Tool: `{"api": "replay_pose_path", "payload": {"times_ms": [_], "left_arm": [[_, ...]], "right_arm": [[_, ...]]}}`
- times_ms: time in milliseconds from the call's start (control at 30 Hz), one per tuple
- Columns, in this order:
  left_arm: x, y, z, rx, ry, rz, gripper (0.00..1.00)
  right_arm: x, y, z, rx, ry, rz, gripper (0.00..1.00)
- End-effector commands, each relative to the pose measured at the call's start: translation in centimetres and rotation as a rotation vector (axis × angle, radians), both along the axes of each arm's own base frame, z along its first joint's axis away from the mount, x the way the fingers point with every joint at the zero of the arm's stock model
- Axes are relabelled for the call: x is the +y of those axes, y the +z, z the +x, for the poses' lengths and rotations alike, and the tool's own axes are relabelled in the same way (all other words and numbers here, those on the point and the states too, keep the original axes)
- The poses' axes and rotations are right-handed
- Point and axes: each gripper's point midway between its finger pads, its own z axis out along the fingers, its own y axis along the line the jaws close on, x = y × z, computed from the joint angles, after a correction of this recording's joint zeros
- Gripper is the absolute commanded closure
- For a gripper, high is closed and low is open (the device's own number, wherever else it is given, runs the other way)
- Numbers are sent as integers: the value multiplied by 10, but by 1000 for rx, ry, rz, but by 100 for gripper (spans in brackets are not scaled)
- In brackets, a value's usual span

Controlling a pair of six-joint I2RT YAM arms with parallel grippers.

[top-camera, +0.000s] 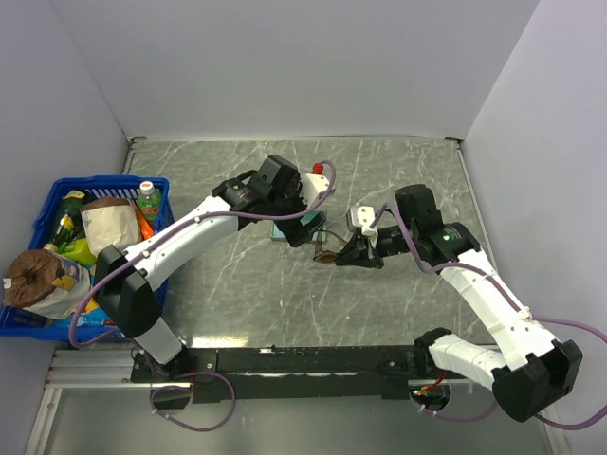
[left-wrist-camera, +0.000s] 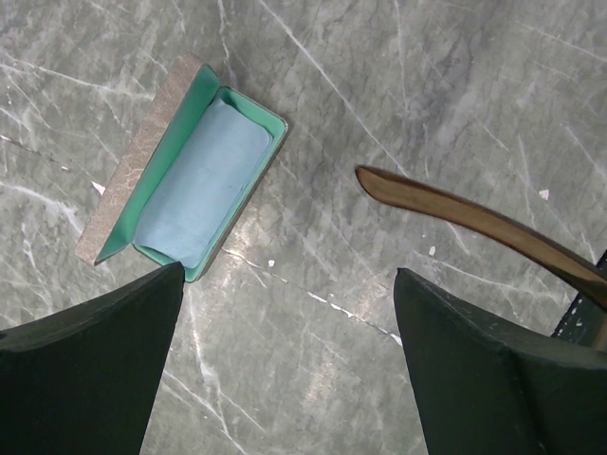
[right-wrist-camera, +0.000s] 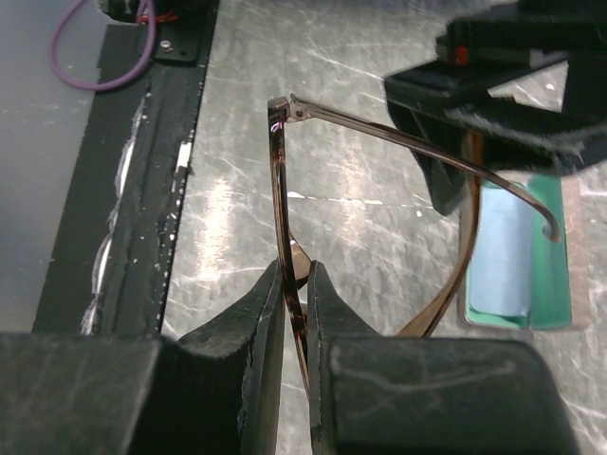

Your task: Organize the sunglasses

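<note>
Right hand (right-wrist-camera: 294,277), lower centre of right wrist view: matte black fingers clamped on sunglasses (right-wrist-camera: 280,190) front. Thin glossy translucent brown frame, slim curved temples spread. Left hand (left-wrist-camera: 289,313) released, jaws wide, over grey veined stone-look table (left-wrist-camera: 455,76). Upper left of left wrist view: rectangular grey-brown case (left-wrist-camera: 142,161) open, teal lining, pale blue cloth (left-wrist-camera: 204,180) inside.

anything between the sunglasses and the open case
The open left gripper hangs over the gap between the sunglasses, pinched in the right gripper, and the case. A blue cloth lies in the case.
</note>
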Motion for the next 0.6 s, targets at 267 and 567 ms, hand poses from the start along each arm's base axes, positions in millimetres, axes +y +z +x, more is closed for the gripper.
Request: {"api": "replay_pose_path", "payload": {"times_ms": [267,567], "left_arm": [[-3,39,-18,-34,-50,-85,3],[-5,45,-26,-30,-81,-98,3]], "right_arm": [[2,4,22,-53,-63,12,100],[2,1,36,-53,-130,-2,100]]}}
